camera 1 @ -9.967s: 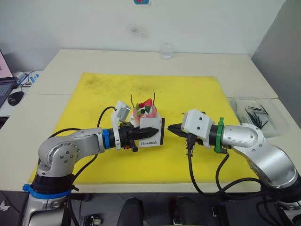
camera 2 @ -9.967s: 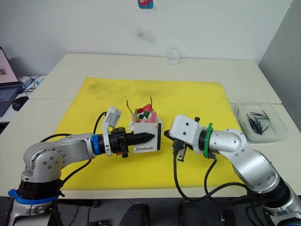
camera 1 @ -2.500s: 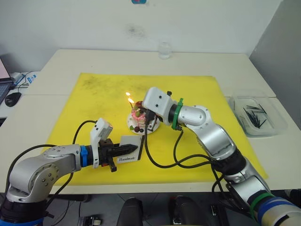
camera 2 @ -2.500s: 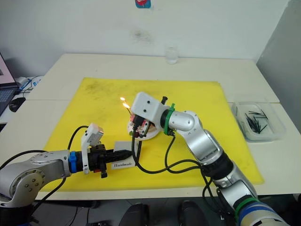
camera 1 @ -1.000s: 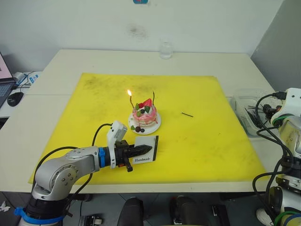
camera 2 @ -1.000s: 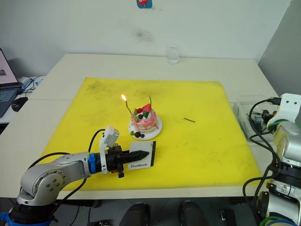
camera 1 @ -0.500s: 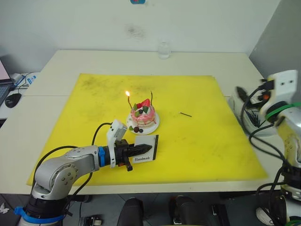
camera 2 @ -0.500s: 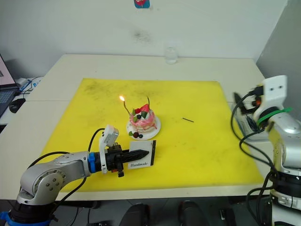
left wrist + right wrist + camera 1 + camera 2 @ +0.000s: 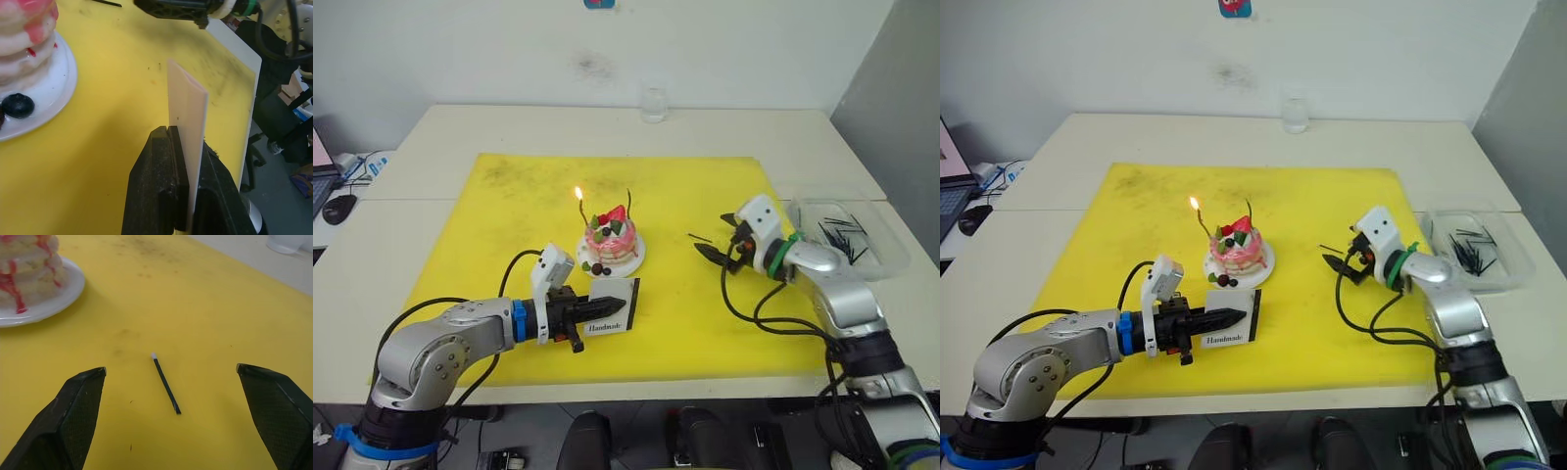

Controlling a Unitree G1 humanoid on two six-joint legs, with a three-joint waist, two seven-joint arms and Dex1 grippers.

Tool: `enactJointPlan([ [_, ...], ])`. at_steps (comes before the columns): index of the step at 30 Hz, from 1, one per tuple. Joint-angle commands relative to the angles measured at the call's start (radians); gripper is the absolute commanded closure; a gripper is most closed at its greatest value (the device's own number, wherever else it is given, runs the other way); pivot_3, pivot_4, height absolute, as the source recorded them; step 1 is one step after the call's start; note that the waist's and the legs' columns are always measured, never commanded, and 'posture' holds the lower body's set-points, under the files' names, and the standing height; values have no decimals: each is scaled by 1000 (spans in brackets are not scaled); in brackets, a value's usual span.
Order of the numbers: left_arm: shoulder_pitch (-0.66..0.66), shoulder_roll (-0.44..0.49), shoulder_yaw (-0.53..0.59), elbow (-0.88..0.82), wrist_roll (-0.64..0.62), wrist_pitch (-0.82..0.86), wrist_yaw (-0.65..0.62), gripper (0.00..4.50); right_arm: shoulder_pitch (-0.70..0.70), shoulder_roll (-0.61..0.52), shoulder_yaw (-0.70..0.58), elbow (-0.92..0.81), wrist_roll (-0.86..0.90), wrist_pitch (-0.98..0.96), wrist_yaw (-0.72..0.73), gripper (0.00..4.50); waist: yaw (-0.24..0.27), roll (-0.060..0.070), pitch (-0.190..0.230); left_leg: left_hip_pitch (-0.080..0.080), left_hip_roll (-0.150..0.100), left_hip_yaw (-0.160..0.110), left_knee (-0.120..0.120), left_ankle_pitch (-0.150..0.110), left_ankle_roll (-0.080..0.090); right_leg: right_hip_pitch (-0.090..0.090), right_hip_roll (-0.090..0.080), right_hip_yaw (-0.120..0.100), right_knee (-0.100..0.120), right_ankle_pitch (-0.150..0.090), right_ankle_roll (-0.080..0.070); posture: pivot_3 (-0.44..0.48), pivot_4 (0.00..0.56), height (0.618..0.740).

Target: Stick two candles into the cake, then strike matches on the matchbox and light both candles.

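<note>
Candles: two, both standing in the cake; the left candle (image 9: pixel 580 208) carries a flame, the right candle (image 9: pixel 629 200) is unlit.
Cake: one cake (image 9: pixel 612 238) on its white plate, mid-mat on the yellow mat (image 9: pixel 509 211).
Matches: one loose match (image 9: pixel 166 384) on the mat right of the cake; several more dark matches (image 9: pixel 842 235) in the clear tray (image 9: pixel 896 245) at the right table edge, too small to count.
Matchbox: one matchbox (image 9: pixel 613 305), upright on its edge, near side of the mat in front of the cake.
Left gripper: the left gripper (image 9: pixel 576 314) is clamped on the matchbox's left end.
Right gripper: the right gripper (image 9: pixel 171 416) hangs low over the mat just right of the loose match, jaws spread wide, nothing between them.
Wrist views: the left one shows the box's thin edge pinched between the fingers; the right one shows the match's pale tip pointing toward the far side.
Change: half a second ago the right arm was raised near the tray; it has swung in and down to the loose match. The matchbox grip is as before.
</note>
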Motion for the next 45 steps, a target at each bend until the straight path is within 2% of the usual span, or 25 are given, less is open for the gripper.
enactJointPlan([
  [1, -1, 12, 21, -31, -10, -8, -4, 4500, -64, 39, 17, 104, -41, -62, -19, 27, 0, 0, 0, 0, 0, 0, 0, 0, 0, 0, 0, 0, 0, 0, 0, 0, 150, 740],
  [6, 7, 17, 30, -37, -12, -7, -2, 4500, -108, 77, 22, 220, -78, -76, -37, 27, 1, 0, 0, 0, 0, 0, 0, 0, 0, 0, 0, 0, 0, 0, 0, 0, 150, 740],
  [8, 9, 17, 32, -40, -14, -6, 1, 4500, -117, 86, 16, 242, -83, -62, -47, 395, 1, 0, 0, 0, 0, 0, 0, 0, 0, 0, 0, 0, 0, 0, 0, 0, 150, 740],
  [10, 11, 17, 33, -41, -15, -6, 3, 4500, -118, 89, 19, 245, -85, -53, -44, 921, 0, 0, 0, 0, 0, 0, 0, 0, 0, 0, -1, 1, 1, 0, 0, 0, 150, 740],
  [17, 14, 15, 33, -43, -14, -6, 7, 4500, -90, 82, 27, 201, -80, -19, -25, 3553, 1, 0, 0, 0, 0, 0, 1, 0, 0, 0, -1, 0, 1, 0, 0, 0, 150, 740],
  [20, 14, 15, 32, -43, -13, -6, 7, 4500, -81, 80, 23, 176, -74, -6, -22, 4478, 1, 0, 0, 0, 0, 0, 1, 0, 0, 0, -1, 0, 1, 0, 0, 0, 150, 740],
  [28, 12, 14, 28, -39, -12, -9, 4, 4500, -52, 75, 4, 43, -38, 56, -9, 4478, 0, 0, 0, 0, 0, 0, 0, 0, 0, 0, -2, 0, 1, 0, 0, 0, 150, 740],
  [35, 7, 13, 27, -38, -15, -8, 2, 4500, -5, 28, -46, -244, 31, 255, -14, 4478, 1, 0, 0, 0, 1, 0, 0, 0, 0, 0, -2, 0, 1, 0, 0, 0, 150, 740],
  [39, 3, 14, 27, -37, -19, -4, 0, 4500, 85, -1, -109, -485, 105, 516, -67, 4478, 5, 0, 0, 0, 1, -1, 0, 0, 0, 0, -2, 0, 0, 0, 0, 0, 150, 740],
  [41, 0, 14, 24, -36, -21, -2, -1, 4500, 179, 20, -143, -607, 120, 623, -129, 4478, 6, 0, 0, 0, 1, -1, 0, 0, 0, 0, -3, 0, 0, 0, 0, 0, 150, 740],
  [45, -5, 17, 22, -35, -25, 5, -7, 4500, 305, 84, -156, -733, 105, 691, -246, 4478, 5, 0, 0, 0, 1, -1, -1, 0, 0, 0, -3, 0, 1, 0, 0, 0, 150, 740],
])
